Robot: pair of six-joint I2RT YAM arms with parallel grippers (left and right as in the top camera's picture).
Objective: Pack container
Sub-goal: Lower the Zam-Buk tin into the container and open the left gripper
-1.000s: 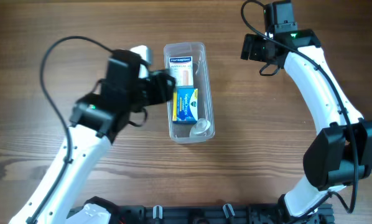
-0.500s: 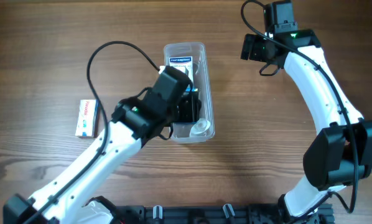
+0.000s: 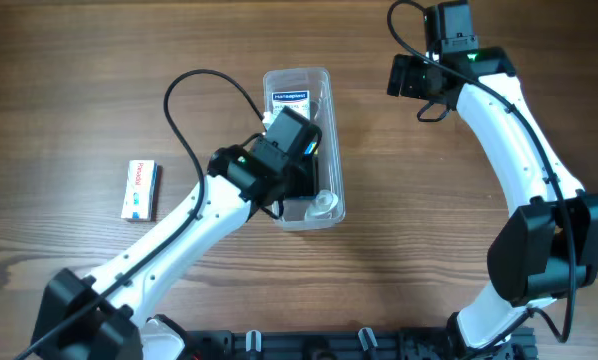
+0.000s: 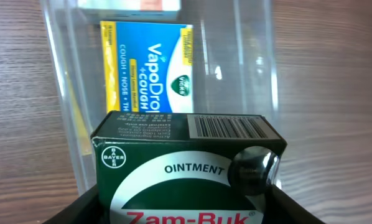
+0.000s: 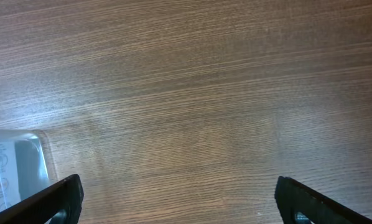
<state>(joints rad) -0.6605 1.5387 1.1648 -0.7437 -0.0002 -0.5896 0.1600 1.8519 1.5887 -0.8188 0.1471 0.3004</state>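
The container (image 3: 297, 75) is a clear, long tub in the middle of the table. It holds a white box (image 3: 290, 101) at its far end and a blue-and-yellow VapoDrops box (image 4: 147, 78). My left gripper (image 3: 301, 172) is over the tub's near half, shut on a green Zam-Buk ointment box (image 4: 186, 168) held just above the tub's near end. The tub's clear walls (image 4: 251, 68) show on both sides of the box. My right gripper (image 3: 409, 76) is open and empty (image 5: 180, 205) over bare table right of the tub, whose corner (image 5: 18, 162) shows at the left.
A white box with a blue end (image 3: 139, 189) lies on the wooden table left of the tub. A small clear rounded piece (image 3: 323, 206) lies in the tub's near end. The left arm's cable (image 3: 194, 85) loops over the table left of the tub.
My left arm has swung from the tub's left side to over the tub. That uncovered the white box on the table at left. The right arm has not moved.
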